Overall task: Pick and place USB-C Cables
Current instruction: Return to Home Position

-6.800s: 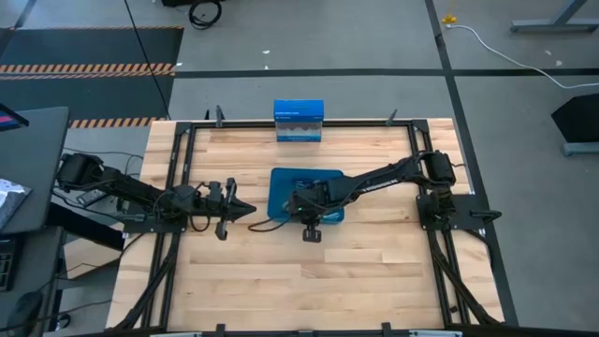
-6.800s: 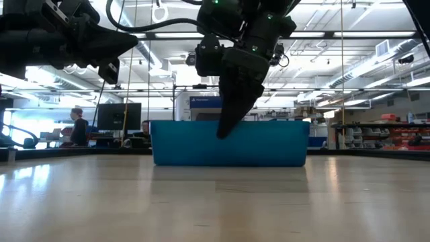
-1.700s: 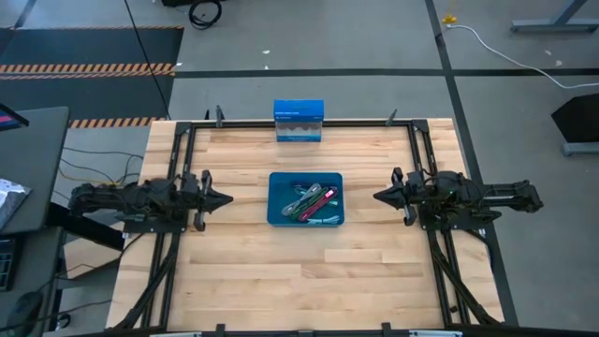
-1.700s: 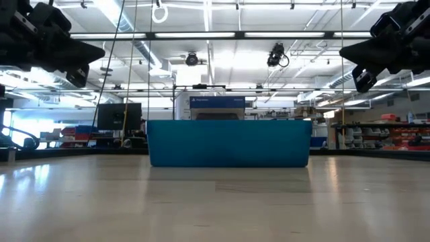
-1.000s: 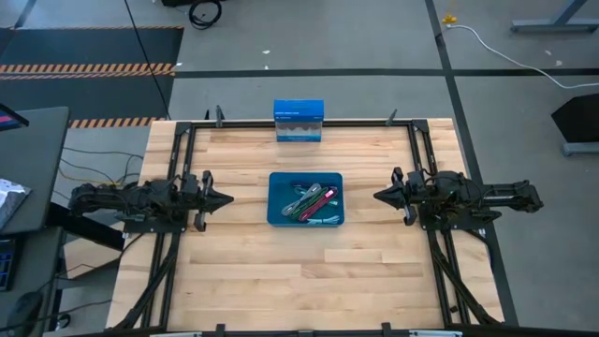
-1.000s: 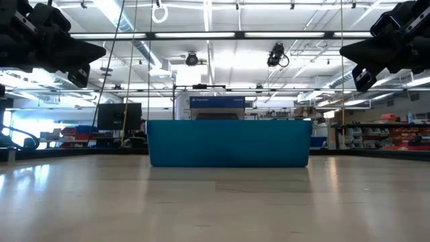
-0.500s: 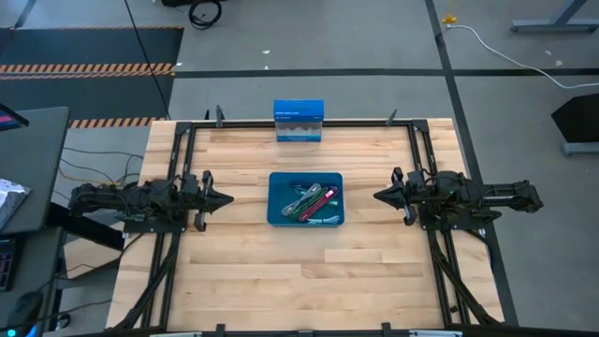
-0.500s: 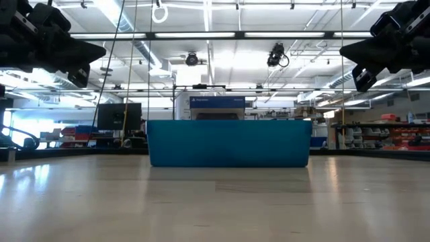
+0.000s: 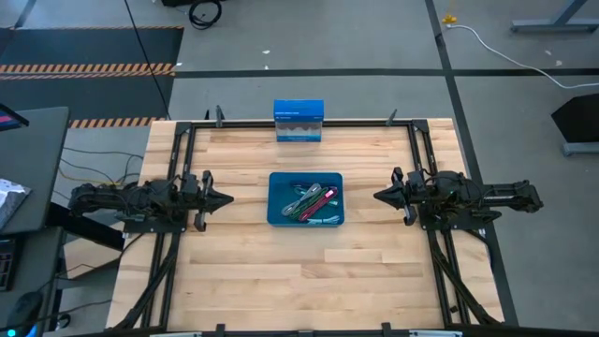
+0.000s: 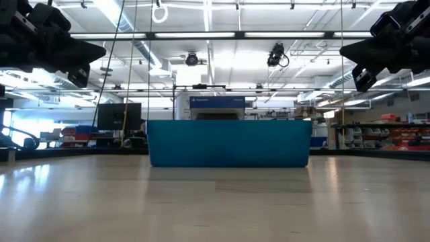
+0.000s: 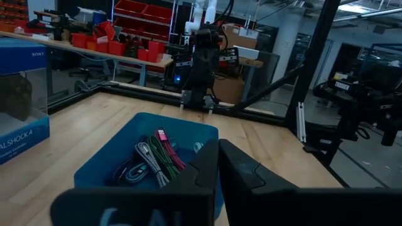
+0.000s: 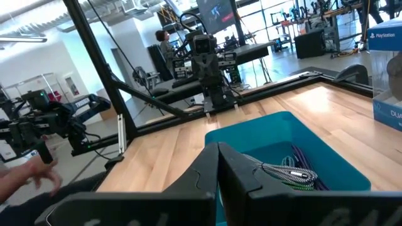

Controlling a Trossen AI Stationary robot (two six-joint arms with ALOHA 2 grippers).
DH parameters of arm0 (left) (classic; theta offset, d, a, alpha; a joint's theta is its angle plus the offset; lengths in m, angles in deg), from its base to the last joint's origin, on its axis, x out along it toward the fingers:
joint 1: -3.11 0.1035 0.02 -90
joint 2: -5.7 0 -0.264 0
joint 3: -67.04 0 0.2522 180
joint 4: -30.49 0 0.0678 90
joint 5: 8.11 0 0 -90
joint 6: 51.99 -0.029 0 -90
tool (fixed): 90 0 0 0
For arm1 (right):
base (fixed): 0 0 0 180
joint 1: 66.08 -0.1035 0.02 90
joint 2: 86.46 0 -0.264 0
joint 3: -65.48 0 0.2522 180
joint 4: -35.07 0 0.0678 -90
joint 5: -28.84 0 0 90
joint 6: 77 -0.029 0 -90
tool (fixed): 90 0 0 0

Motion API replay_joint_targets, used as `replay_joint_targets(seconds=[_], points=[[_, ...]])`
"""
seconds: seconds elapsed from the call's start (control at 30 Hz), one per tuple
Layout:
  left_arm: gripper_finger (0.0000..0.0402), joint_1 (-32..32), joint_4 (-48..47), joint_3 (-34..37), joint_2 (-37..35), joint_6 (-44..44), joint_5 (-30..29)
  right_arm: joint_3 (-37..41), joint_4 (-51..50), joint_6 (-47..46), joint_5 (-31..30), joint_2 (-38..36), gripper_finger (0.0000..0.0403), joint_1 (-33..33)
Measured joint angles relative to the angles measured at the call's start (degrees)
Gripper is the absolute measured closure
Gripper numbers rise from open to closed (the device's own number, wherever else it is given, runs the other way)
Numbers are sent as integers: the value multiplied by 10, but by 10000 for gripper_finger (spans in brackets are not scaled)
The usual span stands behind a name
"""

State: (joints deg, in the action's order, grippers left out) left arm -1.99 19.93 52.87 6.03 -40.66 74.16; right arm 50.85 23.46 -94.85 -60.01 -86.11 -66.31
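Several USB-C cable bundles (image 9: 310,203) lie together inside a blue bin (image 9: 277,211) at the table's middle: grey, green, magenta-red, purple and pale ones show. The left wrist view shows the cables (image 11: 154,158) in the bin (image 11: 100,168); the right wrist view shows a grey and a purple bundle (image 12: 293,172). My left gripper (image 9: 229,198) hangs shut above the table left of the bin. My right gripper (image 9: 376,196) hangs shut right of the bin. Both point at the bin and touch nothing. In the low view the bin's wall (image 10: 228,143) hides the cables.
A blue and white box (image 9: 299,121) stands at the table's far edge, behind the bin. A black frame (image 9: 412,140) runs around the tabletop. Bare wood lies near the bin on every side. A person's hand (image 12: 38,172) shows beyond the table in the right wrist view.
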Motion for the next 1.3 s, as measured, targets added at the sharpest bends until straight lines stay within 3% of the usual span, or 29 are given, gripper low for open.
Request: replay_joint_targets(seconds=[1.3], points=[[379,0,0,0,0,0,0,0,0,0,0,0,389,0]])
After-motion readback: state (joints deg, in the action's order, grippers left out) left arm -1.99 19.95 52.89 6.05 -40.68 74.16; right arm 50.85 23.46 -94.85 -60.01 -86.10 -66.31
